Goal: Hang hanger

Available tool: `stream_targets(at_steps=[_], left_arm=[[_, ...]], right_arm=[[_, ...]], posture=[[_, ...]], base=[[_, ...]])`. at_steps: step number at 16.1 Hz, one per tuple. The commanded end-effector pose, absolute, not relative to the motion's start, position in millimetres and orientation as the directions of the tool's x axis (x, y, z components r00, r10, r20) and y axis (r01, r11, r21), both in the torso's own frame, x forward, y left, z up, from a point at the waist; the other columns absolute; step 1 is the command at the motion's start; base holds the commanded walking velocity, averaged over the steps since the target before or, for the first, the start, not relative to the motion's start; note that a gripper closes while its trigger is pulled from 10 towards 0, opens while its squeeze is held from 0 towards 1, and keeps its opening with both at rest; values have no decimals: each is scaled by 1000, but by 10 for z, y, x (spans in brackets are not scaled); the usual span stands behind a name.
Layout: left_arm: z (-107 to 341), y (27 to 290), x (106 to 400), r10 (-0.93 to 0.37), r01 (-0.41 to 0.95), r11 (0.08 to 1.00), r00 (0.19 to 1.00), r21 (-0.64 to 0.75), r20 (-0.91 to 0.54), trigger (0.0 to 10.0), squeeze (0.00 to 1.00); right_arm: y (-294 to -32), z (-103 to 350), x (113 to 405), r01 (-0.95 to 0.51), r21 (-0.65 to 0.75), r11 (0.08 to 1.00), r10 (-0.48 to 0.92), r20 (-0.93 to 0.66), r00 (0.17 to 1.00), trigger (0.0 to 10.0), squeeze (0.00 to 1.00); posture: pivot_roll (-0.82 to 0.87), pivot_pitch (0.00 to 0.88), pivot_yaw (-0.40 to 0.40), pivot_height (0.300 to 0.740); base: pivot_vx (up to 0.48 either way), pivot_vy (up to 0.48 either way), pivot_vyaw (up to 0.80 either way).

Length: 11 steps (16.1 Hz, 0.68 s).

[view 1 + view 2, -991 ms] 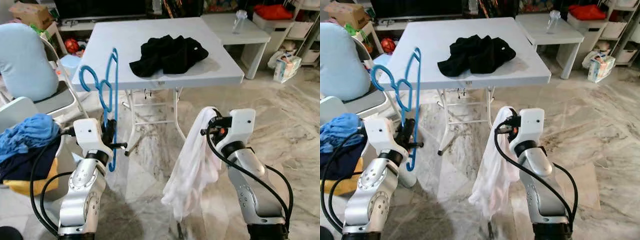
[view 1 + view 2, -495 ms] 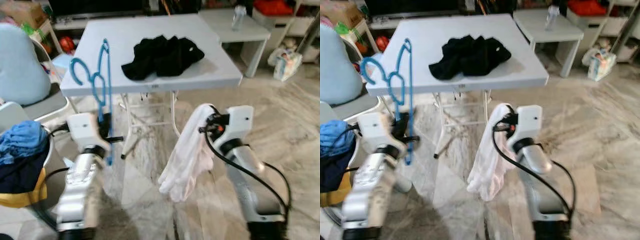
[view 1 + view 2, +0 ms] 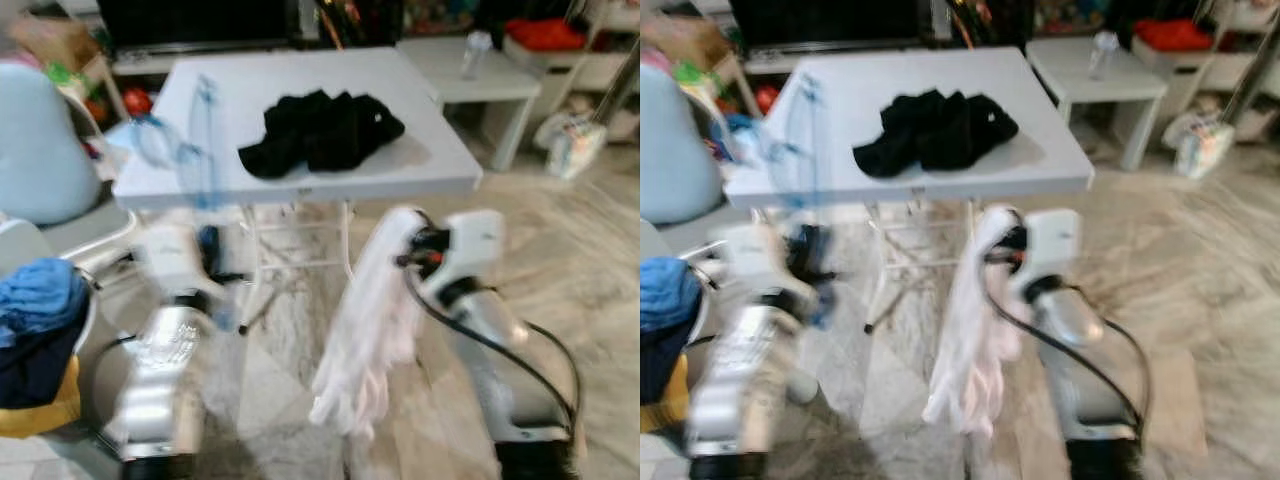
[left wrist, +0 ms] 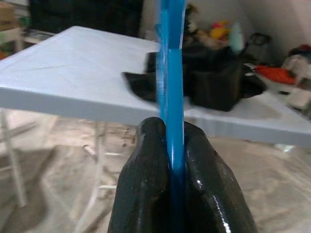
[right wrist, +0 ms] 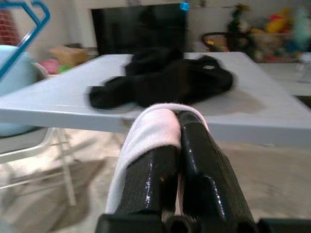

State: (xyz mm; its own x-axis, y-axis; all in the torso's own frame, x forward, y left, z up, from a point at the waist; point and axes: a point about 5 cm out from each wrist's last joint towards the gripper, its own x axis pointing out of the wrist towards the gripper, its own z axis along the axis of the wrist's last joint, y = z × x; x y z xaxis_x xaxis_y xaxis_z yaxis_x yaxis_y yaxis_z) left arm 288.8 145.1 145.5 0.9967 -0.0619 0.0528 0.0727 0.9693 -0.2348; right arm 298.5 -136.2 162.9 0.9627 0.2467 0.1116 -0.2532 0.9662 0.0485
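Note:
The picture is blurred by motion. My left gripper (image 3: 210,255) is shut on the lower bar of a blue plastic hanger (image 3: 200,135), which stands upright in front of the white folding table (image 3: 430,160). In the left wrist view the hanger (image 4: 171,73) rises from between the two black fingers (image 4: 150,160). My right gripper (image 3: 412,250) is shut on a white garment (image 3: 365,340) that hangs down toward the floor. In the right wrist view the white garment (image 5: 148,128) drapes over one finger (image 5: 204,155). A black garment (image 3: 320,130) lies crumpled on the table.
A chair with a light blue cushion (image 3: 40,140) stands at the left, and below it a basket of blue and yellow clothes (image 3: 40,310). A low white table (image 3: 465,80) with a bottle (image 3: 477,48) is behind on the right. Marble floor (image 3: 580,270) lies to the right.
The whole picture has shifted and blurred, so the camera has moved. Both grippers keep their hold, the left on the hanger and the right on the white garment.

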Motion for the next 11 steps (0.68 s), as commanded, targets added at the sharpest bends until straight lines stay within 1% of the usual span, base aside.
stream_targets(at_steps=[1,5,11], left_arm=[[1522,1569,2901,-26,42,977,997,-210,78,10000,0],[1529,1566,2915,-28,46,976,996,-212,83,10000,0],[1511,1564,2921,-30,45,978,997,-206,75,10000,0]], right_arm=[[-1271,1748,2998,-285,51,957,273,171,947,10000,0],[-1271,1752,3013,-285,47,957,273,175,946,10000,0],[-1263,1760,3022,-288,48,956,275,183,944,10000,0]], posture=[[-6,29,10,740],[-4,19,11,740],[-5,21,12,740]], base=[[345,292,0],[353,292,0],[327,351,0]])
